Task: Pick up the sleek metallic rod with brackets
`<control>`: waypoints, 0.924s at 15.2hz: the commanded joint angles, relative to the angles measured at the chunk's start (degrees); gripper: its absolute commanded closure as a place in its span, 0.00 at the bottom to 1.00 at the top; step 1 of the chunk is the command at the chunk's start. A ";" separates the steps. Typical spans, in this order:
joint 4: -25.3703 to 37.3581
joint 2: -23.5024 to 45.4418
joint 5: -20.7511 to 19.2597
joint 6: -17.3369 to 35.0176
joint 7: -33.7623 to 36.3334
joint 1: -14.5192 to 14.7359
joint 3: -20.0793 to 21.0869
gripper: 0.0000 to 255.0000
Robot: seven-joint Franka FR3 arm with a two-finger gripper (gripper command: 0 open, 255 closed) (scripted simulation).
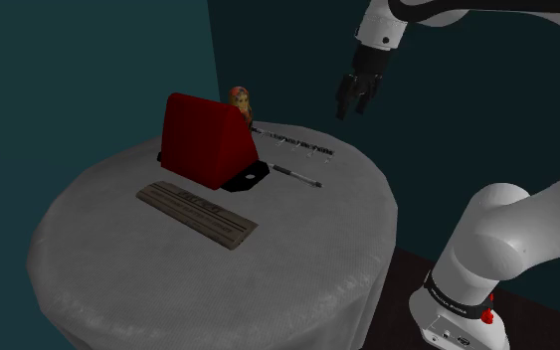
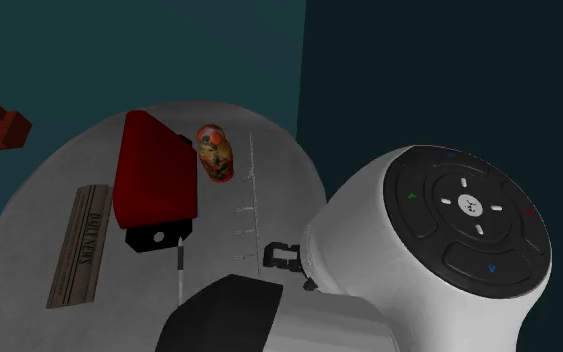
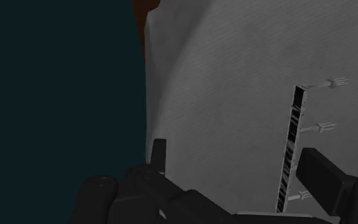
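Note:
The thin metallic rod [image 1: 292,139] with several small brackets along it lies flat near the back edge of the round grey table [image 1: 118,288]. In the second exterior view the rod [image 2: 252,185] runs past the doll. My black gripper [image 1: 353,102] hangs in the air above and to the shoulder view's right of the rod, touching nothing. In the wrist view the rod [image 3: 291,149] lies on the grey surface just inside the right finger [image 3: 320,177], well below it. The gripper [image 3: 238,181] is open, its fingers standing wide apart with nothing between them.
A red wedge-shaped object [image 1: 203,139] on a black base stands mid-table, with a painted nesting doll [image 1: 240,101] behind it. A folded newspaper lies in front, and a short thin stick [image 1: 298,175] beside the black base. Dark teal walls stand close behind the table.

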 commanded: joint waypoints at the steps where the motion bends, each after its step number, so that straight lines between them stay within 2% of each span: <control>1: 0.00 0.00 0.00 0.00 0.00 0.00 0.00 0.00; 12: 10.81 18.70 -3.25 5.95 7.51 3.47 11.84 0.00; 14: 9.12 18.54 -3.22 7.48 7.56 3.51 11.87 0.00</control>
